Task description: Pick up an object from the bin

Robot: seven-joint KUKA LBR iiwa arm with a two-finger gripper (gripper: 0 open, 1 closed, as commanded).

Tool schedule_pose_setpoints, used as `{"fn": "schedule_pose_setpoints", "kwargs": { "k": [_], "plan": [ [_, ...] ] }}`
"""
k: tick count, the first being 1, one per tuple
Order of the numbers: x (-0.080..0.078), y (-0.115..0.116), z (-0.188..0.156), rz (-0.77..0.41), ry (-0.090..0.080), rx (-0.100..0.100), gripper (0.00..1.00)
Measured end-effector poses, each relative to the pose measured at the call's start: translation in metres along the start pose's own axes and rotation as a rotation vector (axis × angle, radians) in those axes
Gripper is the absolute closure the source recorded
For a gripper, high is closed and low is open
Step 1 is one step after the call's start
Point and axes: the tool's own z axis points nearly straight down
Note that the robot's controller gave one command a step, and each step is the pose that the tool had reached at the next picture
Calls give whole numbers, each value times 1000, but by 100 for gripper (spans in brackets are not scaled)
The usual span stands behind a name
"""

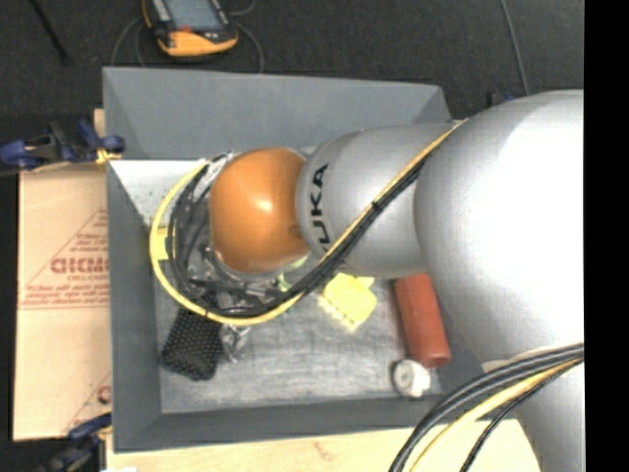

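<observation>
My gripper (233, 336) pokes out from under the orange wrist cover at the bin's front left, low over the floor. Just to its left, touching or almost touching it, lies a black mesh-textured block (191, 345) near the front-left corner. A pale yellow studded brick (348, 299) lies to the right of the gripper, partly under the arm.
A red cylinder (421, 318) lies along the bin's right side, with a small white round cap (411, 377) in front of it. The arm and its cables cover the middle and back of the bin. The left wall is close to the black block.
</observation>
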Motion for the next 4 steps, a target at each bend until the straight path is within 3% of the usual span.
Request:
{"fn": "schedule_pose_setpoints", "kwargs": {
  "k": [1, 3, 4],
  "plan": [
    [-5, 4, 0, -165, -20, 11, 100],
    [-5, 4, -2, -162, -17, 10, 100],
    [-3, 5, -13, -163, 0, 4, 100]
  ]
}}
